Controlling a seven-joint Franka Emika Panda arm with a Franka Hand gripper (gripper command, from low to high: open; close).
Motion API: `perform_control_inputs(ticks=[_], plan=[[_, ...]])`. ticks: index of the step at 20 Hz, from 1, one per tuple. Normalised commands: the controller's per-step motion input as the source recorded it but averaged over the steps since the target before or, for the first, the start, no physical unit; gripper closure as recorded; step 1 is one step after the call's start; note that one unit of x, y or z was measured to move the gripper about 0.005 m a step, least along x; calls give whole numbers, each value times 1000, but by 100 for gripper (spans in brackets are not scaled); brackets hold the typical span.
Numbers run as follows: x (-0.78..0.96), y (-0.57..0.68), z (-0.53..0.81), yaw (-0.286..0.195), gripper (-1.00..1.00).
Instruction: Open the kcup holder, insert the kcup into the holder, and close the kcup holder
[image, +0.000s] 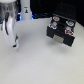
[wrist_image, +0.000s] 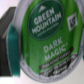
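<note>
Wrist view is almost filled by the small white cup-shaped pod with a green foil top (wrist_image: 47, 37), whose lid reads "GREEN MOUNTAIN" and "DARK MAGIC"; smaller print lower on the lid is too blurred to read. Its rim is cut off by the frame on more than one side, and a dark finger (wrist_image: 6, 42) with a teal pad (wrist_image: 11, 45) presses against its edge. The opposite finger is almost out of sight, so the pod looks pinched, though the second contact barely shows at the right edge.

Exterior view is blurry: the silver-white robot arm (image: 9, 22) stands at the exterior view's left, reaching down to the pale tabletop (image: 40, 62), its pincer (image: 15, 44) low over the surface. The pod cannot be made out there. Well apart, toward the exterior view's right, sits the black boxy drawer unit (image: 61, 27), with red-and-white round pods (image: 57, 22) on it. Behind is a dark background.
</note>
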Motion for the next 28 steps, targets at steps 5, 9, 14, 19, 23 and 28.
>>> perform_control_inputs(ticks=[5,9,14,19,23,28], plan=[[127,576,732,10,100],[92,669,706,12,100],[97,676,668,10,100],[132,673,506,10,100],[146,678,310,11,100],[138,678,230,12,100]])
